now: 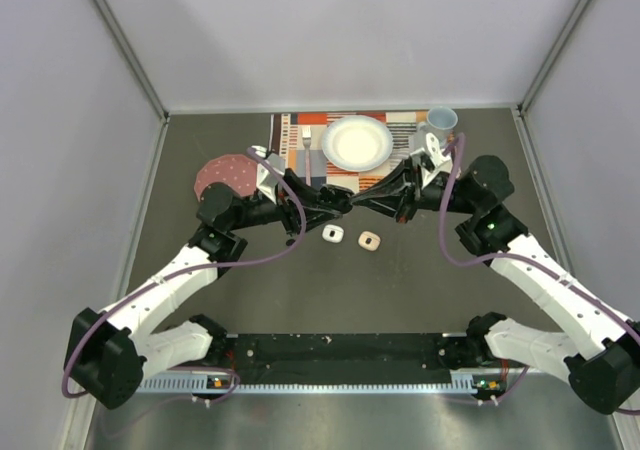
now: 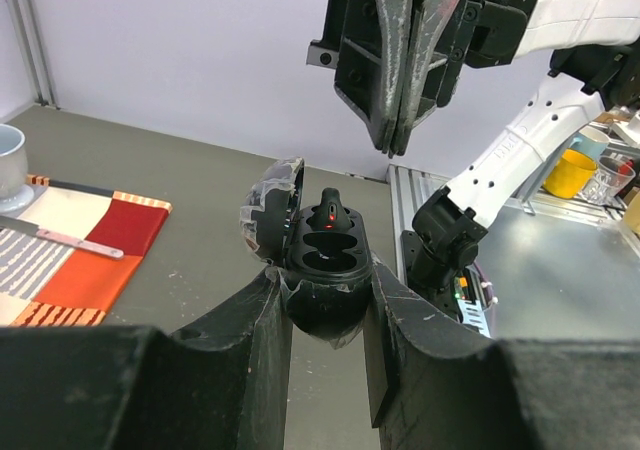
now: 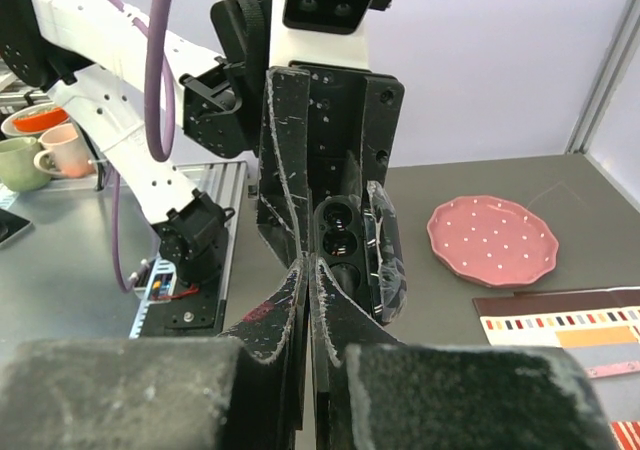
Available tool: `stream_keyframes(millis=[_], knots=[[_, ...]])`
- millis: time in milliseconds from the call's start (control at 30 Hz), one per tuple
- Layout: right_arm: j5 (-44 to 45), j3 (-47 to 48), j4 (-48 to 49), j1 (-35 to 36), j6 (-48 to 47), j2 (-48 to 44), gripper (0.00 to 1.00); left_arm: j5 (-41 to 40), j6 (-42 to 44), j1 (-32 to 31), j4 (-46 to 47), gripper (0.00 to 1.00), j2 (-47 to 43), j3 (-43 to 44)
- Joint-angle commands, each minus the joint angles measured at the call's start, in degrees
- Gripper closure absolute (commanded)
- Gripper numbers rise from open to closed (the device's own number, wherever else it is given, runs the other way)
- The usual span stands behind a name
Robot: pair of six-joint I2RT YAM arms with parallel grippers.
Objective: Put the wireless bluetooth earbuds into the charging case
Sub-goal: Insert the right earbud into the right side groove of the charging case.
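1. Left gripper (image 2: 328, 290) clamps the open charging case (image 2: 322, 320) aloft, at the placemat's (image 1: 290, 135) near edge
2. Right gripper (image 2: 396, 142), pinched empty, hangs just above
3. A black earbud (image 2: 330, 210) seemingly stands proud in its slot
4. Press straight down gently, case steady

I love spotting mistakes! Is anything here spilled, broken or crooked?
Nothing is spilled or broken. One thing stands out: the black case is up in the air, pinched by the left gripper, lid open, a red light glowing inside.
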Motion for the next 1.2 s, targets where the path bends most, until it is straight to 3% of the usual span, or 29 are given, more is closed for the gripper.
stream_keyframes(millis=[0,467,800,1033,1167], knots=[[0.21,0.21,0.15,0.47,-0.76,1.2,1.0,-0.09,0.38,-0.11,4.14,1.0,-2.32,0.23],[-0.4,0.47,1.74,0.56,1.35,3.92,1.0,-0.27,1.08,-0.2,5.64,1.0,-3.38,-0.47],[3.28,3.46,-9.69,3.55,-7.88,4.1,1.0,-2.02,1.26,-0.38,5.65,1.0,-3.03,-0.82],[9.52,2.58,-8.55,3.46,-10.16,1.99,0.9,-4.13,4.24,-0.38,2.31,1.0,-5.04,-1.97],[12.77,1.53,-5.39,3.46,-10.08,0.41,0.79,-4.58,5.65,-0.38,0.55,1.0,-5.66,-2.06]])
